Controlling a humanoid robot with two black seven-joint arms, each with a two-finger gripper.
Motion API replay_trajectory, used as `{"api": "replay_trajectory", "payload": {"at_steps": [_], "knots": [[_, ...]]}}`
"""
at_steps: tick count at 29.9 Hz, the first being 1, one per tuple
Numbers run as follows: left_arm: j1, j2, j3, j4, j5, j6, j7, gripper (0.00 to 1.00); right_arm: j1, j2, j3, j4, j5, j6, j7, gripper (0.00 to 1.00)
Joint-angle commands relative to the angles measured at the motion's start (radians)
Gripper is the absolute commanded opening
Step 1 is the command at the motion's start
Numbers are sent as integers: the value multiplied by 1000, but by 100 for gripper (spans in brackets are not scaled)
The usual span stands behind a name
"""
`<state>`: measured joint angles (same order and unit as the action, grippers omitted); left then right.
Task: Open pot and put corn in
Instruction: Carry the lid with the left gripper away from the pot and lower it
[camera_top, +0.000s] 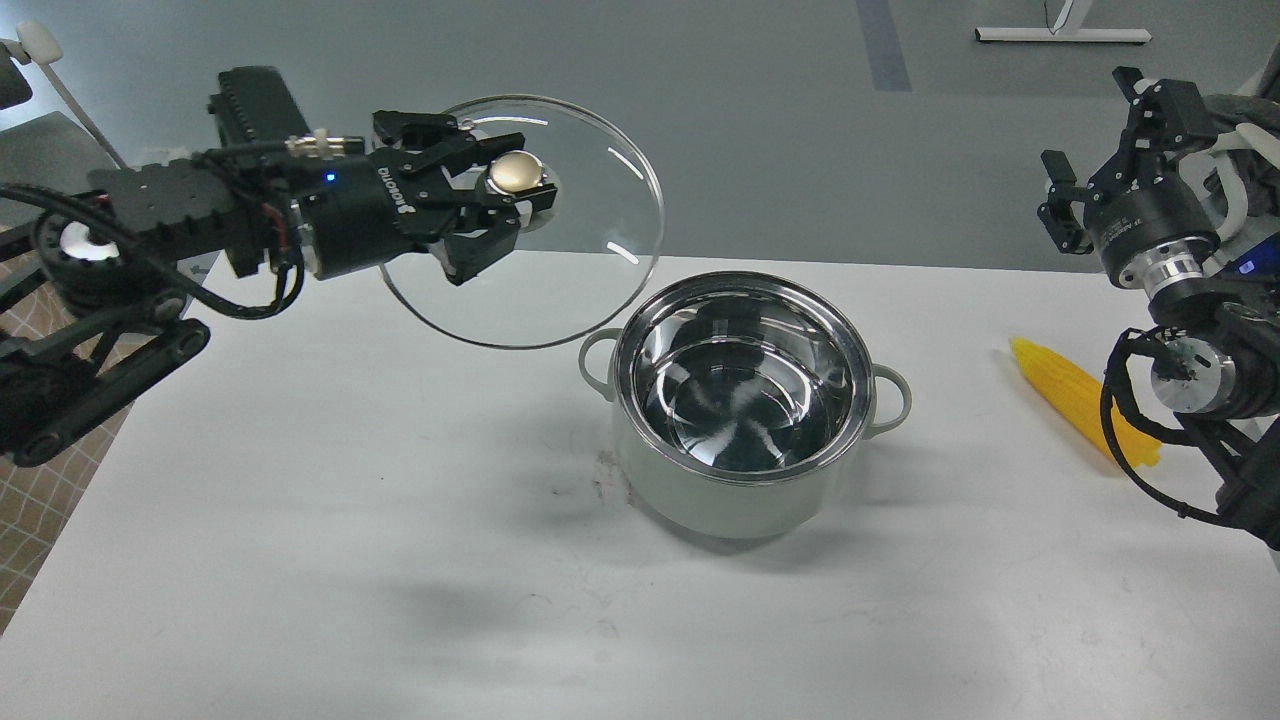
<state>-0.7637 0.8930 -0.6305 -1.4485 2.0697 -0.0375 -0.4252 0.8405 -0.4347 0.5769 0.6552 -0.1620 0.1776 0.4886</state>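
Near edge of the tabletop (300, 600): bare white surface, a few faint scuff marks only.

Centre: the pot (745, 400) stands upright and uncovered, steel interior showing and nothing inside, loop handles pointing toward the left and right edges. Opening step judged complete.

Right edge, level with the pot: the corn (1085, 400) lies flat, well apart from the pot. Its long axis runs diagonally; the tapered tip points toward the far edge and inward toward the pot, while the blunt end lies toward the near-right corner, partly hidden behind the right arm's cabling.

Further back, left: the left pincer (510, 205) is clamped on the gold knob of the glass lid (560, 260), holding the lid tilted in the air over the far-left part of the tabletop, its lower rim just beside the pot's rim but apparently clear of it.

Far right: the right pincer (1065, 205) hangs above the far-right corner, fingers apart, holding nothing.

Judgement: the corn lies below the right pincer and toward the near edge, so the right arm is much the nearer. The pick calls for descending and turning the fingers to straddle the diagonal axis.
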Motion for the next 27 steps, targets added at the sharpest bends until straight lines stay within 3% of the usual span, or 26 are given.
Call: {"api": "replay_trajectory", "payload": {"at_steps": [1,5,9,17,27], "knots": [[104,69,-26,2,-42,53,-29,14,-3,1,0,0,-1,0,0,100],[266,104,-69,14,-123,120,-44,15,-15,2,0,1,-1,0,0,100],[354,101,-87,77,-149,172,-63,15,-26,-4,0,9,-1,0,0,100],[438,14,-67,328,-137,390,-63,20,-27,-4,0,9,-1,0,0,100],[511,-40,-23,450,-137,493,-63,20,-29,-1,0,7,-4,-1,0,100]]}}
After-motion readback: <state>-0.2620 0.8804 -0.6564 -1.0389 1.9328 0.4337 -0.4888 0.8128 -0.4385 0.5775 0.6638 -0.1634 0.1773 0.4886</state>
